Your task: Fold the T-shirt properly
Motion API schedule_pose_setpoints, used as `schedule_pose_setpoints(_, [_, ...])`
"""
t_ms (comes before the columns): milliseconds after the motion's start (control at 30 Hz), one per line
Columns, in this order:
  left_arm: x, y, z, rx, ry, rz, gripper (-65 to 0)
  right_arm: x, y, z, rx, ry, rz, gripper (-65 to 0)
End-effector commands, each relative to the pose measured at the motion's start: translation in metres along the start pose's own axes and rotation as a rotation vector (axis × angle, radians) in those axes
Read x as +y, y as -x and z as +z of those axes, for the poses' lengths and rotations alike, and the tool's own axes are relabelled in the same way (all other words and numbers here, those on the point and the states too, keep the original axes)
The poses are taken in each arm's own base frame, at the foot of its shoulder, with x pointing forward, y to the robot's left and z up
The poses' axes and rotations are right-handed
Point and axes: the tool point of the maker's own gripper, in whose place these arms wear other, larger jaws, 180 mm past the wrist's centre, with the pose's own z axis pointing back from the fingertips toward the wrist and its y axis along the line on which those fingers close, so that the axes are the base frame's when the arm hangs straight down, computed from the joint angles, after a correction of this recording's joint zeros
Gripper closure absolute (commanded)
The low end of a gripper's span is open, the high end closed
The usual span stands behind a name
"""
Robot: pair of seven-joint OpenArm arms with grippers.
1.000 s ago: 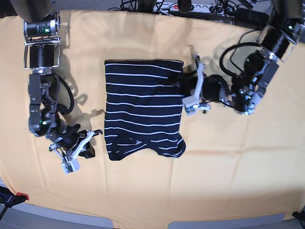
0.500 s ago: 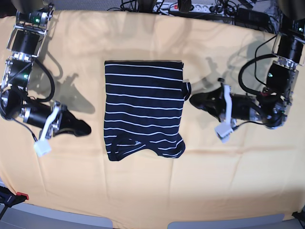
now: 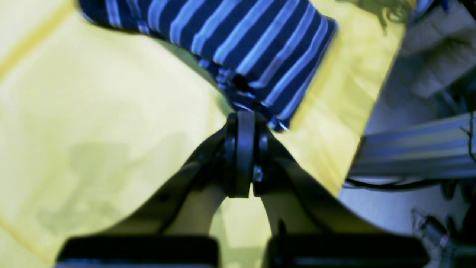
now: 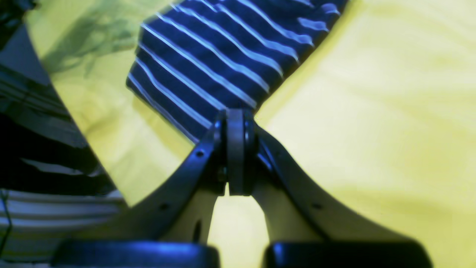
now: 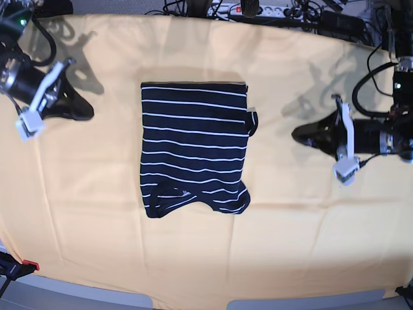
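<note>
The T-shirt, dark navy with thin white stripes, lies folded into a tall rectangle at the middle of the table, with a curved sleeve edge at its near end. My left gripper hangs at the right of the base view, shut and empty, well apart from the shirt. At the far left my right gripper is also shut and empty. In the left wrist view the shut left gripper has the T-shirt beyond it. The right wrist view shows the shut right gripper before the T-shirt.
A pale beige cloth covers the table. A power strip and cables lie along the back edge. A red clamp sits at the front left corner.
Both arms have drawn back from the shirt. The right arm swung up to the back left, and the left arm moved further right. The shirt has stayed flat and unmoved.
</note>
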Motion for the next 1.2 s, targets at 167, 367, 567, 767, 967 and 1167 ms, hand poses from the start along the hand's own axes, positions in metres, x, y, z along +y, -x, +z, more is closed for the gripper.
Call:
schedule_pose_setpoints(167, [-0.042,0.004,0.031,0.026,-0.058,-0.119,0.0,0.02,0.027,0.042,0.086,0.073,-0.001,0.0])
schedule_pose_setpoints(367, [-0.08,0.044,0.042,0.129,-0.073,-0.049,0.0,0.045,0.084,0.071,0.278,0.068,-0.128,0.0])
schedule_pose_setpoints(567, [-0.142,0.095,0.044,0.271,0.042,0.087,0.0,0.084,0.14,0.105,0.494,0.022,-0.279,0.0])
schedule_pose_setpoints(767, [-0.218,0.15,0.053,0.408,0.217,0.368,0.0,0.127,0.182,0.149,0.674,-0.008,-0.467,0.0])
schedule_pose_setpoints(967, [-0.265,0.164,0.056,0.399,0.266,0.573,0.0,0.132,0.213,0.159,0.708,-0.018,-0.615,0.0])
schedule_pose_setpoints(1167, [-0.273,0.208,0.046,0.388,0.199,0.766,0.0,0.18,0.274,0.167,0.825,-0.132,-0.873,0.0])
